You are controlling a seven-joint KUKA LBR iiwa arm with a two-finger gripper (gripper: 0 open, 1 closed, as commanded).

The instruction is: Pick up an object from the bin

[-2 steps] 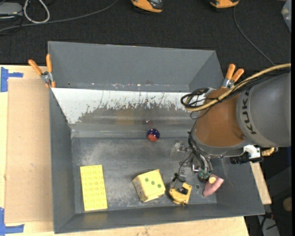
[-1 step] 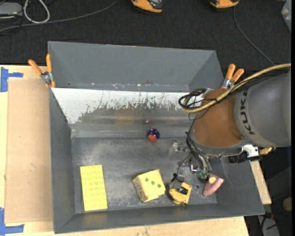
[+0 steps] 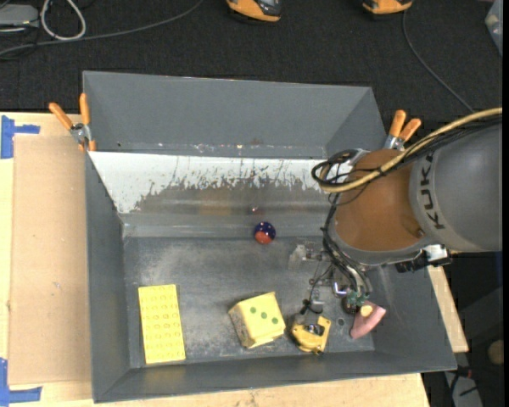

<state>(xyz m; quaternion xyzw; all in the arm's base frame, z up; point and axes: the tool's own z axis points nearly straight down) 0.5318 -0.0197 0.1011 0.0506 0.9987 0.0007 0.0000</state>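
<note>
The gripper [image 3: 319, 305] hangs over a small yellow-and-black toy [image 3: 310, 335] by the bin's [image 3: 237, 117] near right corner. Open or closed, I cannot tell.

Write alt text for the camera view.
The gripper hangs over a small yellow and black thing at the grey bin's near right, a pink piece beside it. Leftward lie a yellow dotted block, a flat yellow plate and a ball.

Single cam, mounted high, looking down into the bin [image 3: 204, 270], tilted a bit: the far wall [image 3: 229, 113] at 12 o'clock shows its full face. Whole bin fits in frame, some dark floor [image 3: 195, 32] beyond at 12. My arm [image 3: 462, 193] sits at 3 o'clock.
</note>
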